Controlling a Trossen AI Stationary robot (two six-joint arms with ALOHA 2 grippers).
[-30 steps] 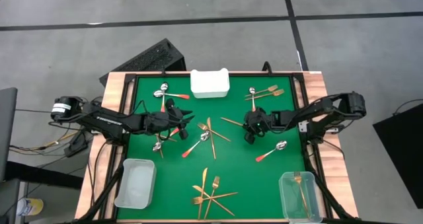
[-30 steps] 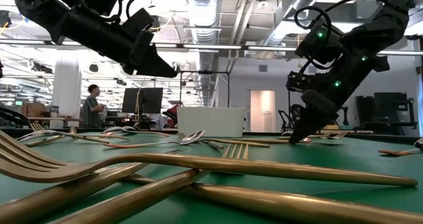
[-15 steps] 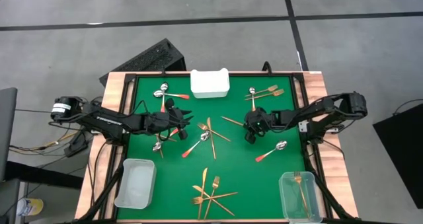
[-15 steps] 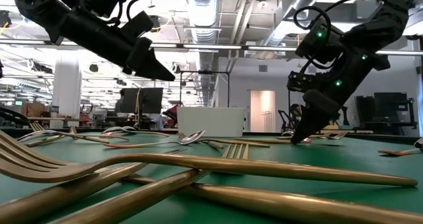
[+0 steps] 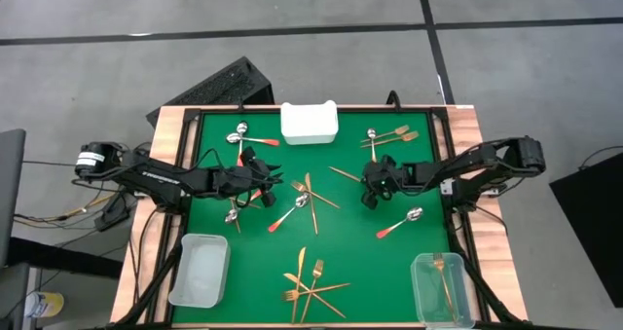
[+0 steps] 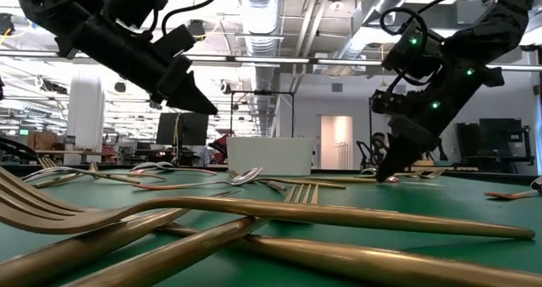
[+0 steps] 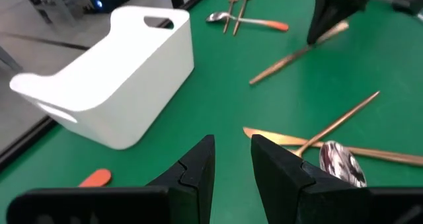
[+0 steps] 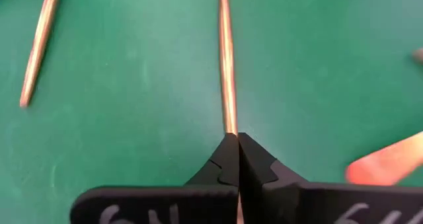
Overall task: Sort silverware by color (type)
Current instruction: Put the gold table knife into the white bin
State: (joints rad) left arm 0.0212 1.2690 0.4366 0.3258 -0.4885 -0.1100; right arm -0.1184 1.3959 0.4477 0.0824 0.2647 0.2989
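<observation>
Silverware lies scattered on the green mat (image 5: 341,233): red-handled spoons (image 5: 289,214) (image 5: 399,223), gold forks and knives in a heap (image 5: 310,286) near the front, more forks (image 5: 394,133) at the far right. My right gripper (image 5: 366,186) (image 6: 385,177) is down at the mat right of centre, shut on a slim copper-gold utensil (image 5: 343,177). My left gripper (image 5: 263,172) (image 6: 199,105) hovers above the mat left of centre, its fingers (image 7: 201,161) a little apart with nothing between them. My right gripper pinches a point partway along the copper-gold utensil between its two fingertips. The fingers slant down from the table's right side and lie along the utensil. Part of the shaft (image 7: 284,59) stretches away from the fingers toward the table's left, on the mat.
A white tray (image 5: 310,123) stands at the far edge, middle. A clear bin (image 5: 200,270) sits at the near left, another (image 5: 443,288) with a gold fork in it at the near right. A gold knife and a spoon (image 7: 334,161) lie just ahead of my left gripper.
My right gripper has shut its fingers partway along the copper-gold utensil while staying in place. My left gripper has tipped its fingers further downward without moving along the table.
</observation>
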